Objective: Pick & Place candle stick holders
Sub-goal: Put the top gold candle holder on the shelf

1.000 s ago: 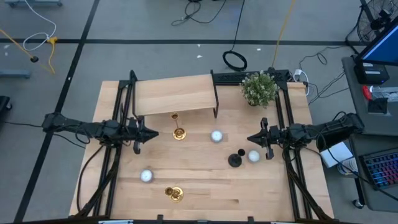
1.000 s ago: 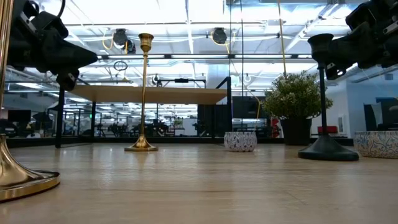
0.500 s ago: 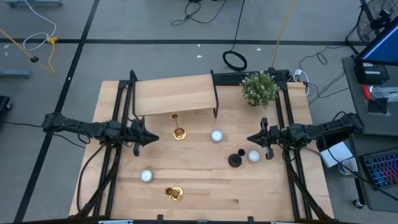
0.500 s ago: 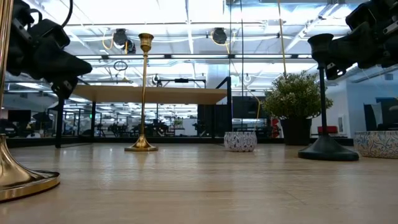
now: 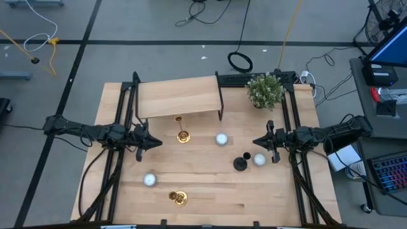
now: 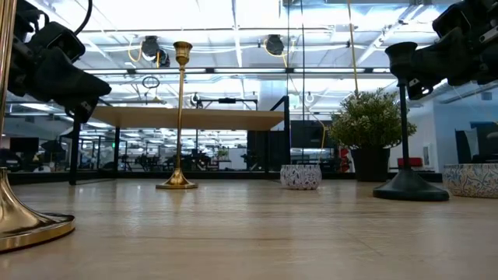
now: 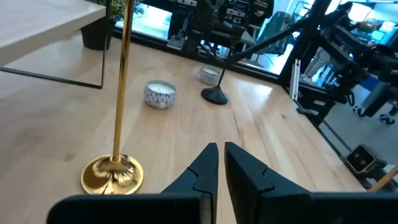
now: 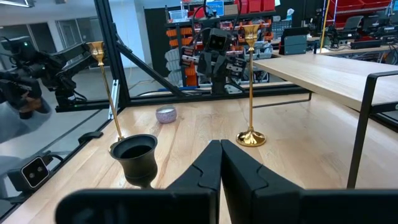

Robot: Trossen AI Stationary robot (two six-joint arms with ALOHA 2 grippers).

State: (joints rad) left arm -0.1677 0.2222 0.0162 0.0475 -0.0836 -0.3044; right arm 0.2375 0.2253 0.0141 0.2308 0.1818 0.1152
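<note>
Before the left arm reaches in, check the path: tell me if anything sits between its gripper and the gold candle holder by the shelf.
Nothing visible: only bare table lies between the left gripper and the gold candle holder.

Wooden tabletop (image 5: 210,191) and what stands on it

Center: a gold holder (image 5: 182,135) beside a raised wooden shelf (image 5: 178,98). Lower center: a second gold holder (image 5: 178,198). Right: a black holder (image 5: 240,163). Three small white jars (image 5: 221,139) (image 5: 259,159) (image 5: 149,180); a potted plant (image 5: 265,90) upper right.
</note>
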